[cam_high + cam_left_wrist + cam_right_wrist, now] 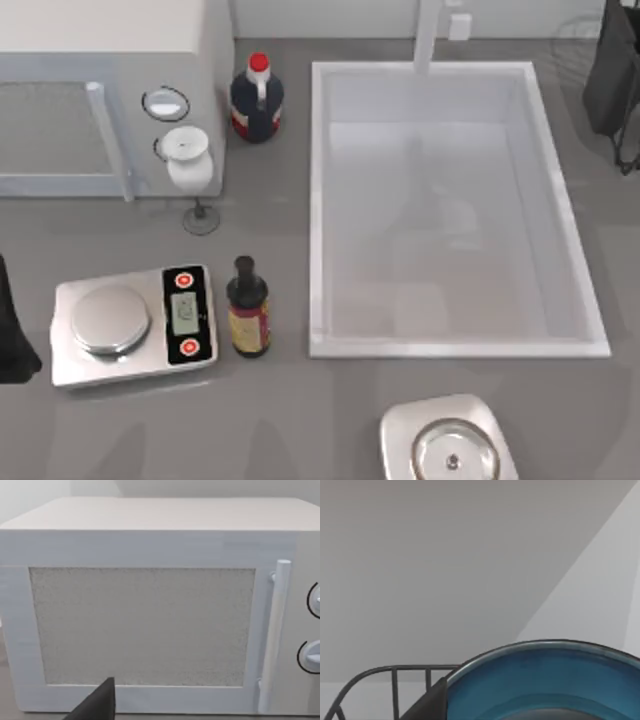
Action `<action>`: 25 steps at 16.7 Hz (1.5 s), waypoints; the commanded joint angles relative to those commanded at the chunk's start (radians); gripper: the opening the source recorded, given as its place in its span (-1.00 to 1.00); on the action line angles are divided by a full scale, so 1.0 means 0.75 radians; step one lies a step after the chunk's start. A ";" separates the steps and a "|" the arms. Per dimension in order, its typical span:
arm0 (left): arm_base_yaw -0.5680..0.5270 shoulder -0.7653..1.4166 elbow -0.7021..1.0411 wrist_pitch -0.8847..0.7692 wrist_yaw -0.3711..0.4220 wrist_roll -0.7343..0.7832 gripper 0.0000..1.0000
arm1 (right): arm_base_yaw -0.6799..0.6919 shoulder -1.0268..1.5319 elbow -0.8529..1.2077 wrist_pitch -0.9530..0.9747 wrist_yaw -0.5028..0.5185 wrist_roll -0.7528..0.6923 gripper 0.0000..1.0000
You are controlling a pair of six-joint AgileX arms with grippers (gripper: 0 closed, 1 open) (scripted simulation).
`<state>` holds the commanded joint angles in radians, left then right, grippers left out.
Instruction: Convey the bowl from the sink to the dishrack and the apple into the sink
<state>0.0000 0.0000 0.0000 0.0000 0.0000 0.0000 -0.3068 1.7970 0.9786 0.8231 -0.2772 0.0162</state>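
Grey countertop [300, 420] under a plain pale wall [445, 555]

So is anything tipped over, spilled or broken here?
Nothing looks spilled or broken. Both dark bottles stand upright beside the big white sink, and the deep blue bowl sits at the dark wire rack.

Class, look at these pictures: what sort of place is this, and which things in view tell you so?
Most likely a kitchen counter, in a rendered simulation. A white sink with a faucet is set into the grey top, a microwave stands beside it, and a kitchen scale sits nearby.
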 joint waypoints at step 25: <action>0.000 0.000 0.000 0.000 0.000 0.000 1.00 | 0.323 -1.964 -1.047 -0.881 0.299 -0.022 1.00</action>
<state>0.0000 0.0000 0.0000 0.0000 0.0000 0.0000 -0.0645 0.3236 0.1934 0.1622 -0.0531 0.0000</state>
